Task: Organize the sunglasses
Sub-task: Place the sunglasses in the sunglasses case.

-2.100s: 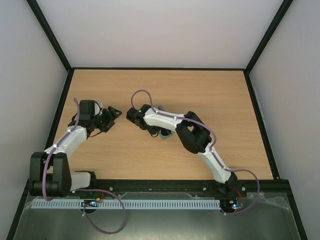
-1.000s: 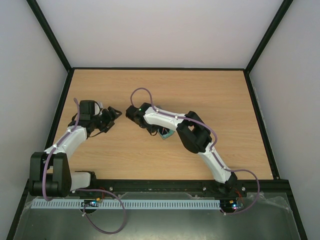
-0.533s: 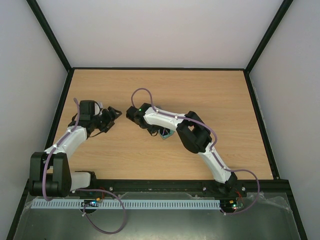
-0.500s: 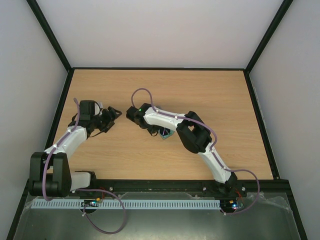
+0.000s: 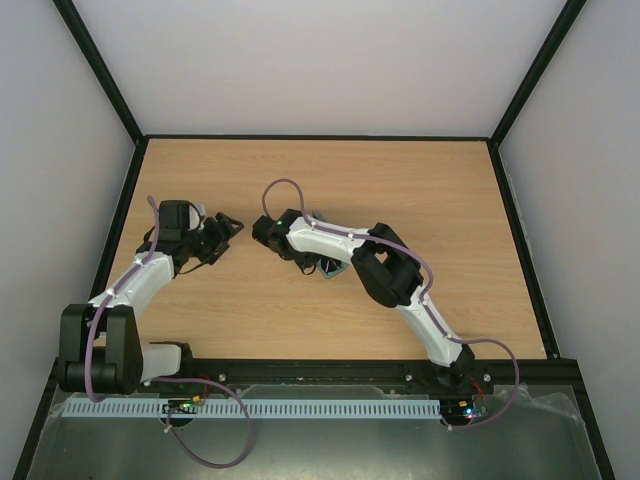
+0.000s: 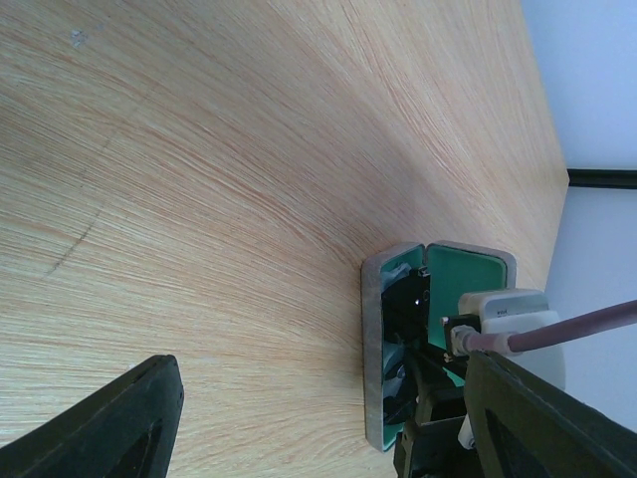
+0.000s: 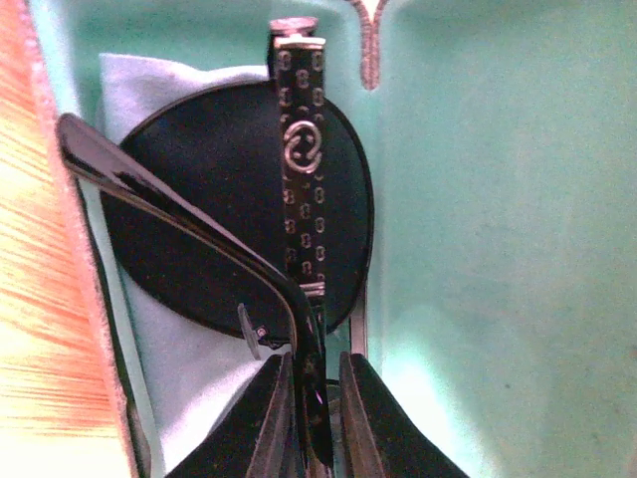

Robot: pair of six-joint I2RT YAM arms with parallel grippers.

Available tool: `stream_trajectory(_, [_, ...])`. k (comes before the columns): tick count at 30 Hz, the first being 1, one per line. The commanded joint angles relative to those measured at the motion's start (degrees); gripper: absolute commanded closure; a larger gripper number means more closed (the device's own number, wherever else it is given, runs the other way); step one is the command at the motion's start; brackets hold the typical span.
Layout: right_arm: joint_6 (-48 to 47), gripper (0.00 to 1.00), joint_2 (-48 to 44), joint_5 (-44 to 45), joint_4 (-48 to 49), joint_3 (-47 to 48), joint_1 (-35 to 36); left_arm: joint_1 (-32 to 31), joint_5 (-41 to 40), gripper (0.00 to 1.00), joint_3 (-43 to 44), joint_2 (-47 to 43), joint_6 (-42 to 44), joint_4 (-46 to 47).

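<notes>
Pinching the sunglasses (image 7: 299,149), your right claw (image 7: 313,403) sits in the case (image 7: 478,199), cloth (image 7: 179,398) just ahead beneath them, while your left claw (image 6: 318,363) gapes apart.

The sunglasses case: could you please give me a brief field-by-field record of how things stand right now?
case: open on the table, green lining showing
sunglasses: inside the case, one lens lying over the cloth
cloth: light blue, in the case under the lens
right gripper: closed on the sunglasses frame, inside the case
left gripper: open, holding nothing, apart from the case
</notes>
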Motion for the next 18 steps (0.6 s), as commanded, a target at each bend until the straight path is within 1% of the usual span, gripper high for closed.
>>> stream_trajectory(1, [0.93,0.82,-2.32,1.38,-0.96,-0.02,0.12,0.34,-0.16,0.2,-0.65,-1.1,-0.05,0.0])
stream_trajectory(3, [1.2,0.78,-3.22,1.85,-1.95,1.53,0.08,0.34,-0.22,0.2,-0.52,-0.99,-0.05,-0.04])
stream_trajectory(6, [1.46,0.69,-5.36,2.45,-3.23,3.72,0.12,0.34,-0.33,0.2,-0.26,-0.95,-0.2,-0.09])
stream_trajectory(9, [1.62,0.64,-7.23,2.23,-4.67,5.84,0.11,0.29,-0.48,0.2,0.01,-1.01,-0.36,-0.04])
stream_trajectory(12, [2.33,0.62,-9.96,1.55,-5.04,7.08,0.12,0.29,-0.59,0.2,0.25,-0.91,-0.4,-0.09])
stream_trajectory(15, [3.03,0.58,-14.98,0.2,-3.05,6.99,-0.16,0.25,-0.99,0.2,0.46,-0.96,-0.11,-0.62])
stream_trajectory(18, [3.9,0.57,-21.01,-3.68,0.27,5.29,-3.0,-0.09,-1.44,0.2,0.49,-0.97,0.19,-1.11])
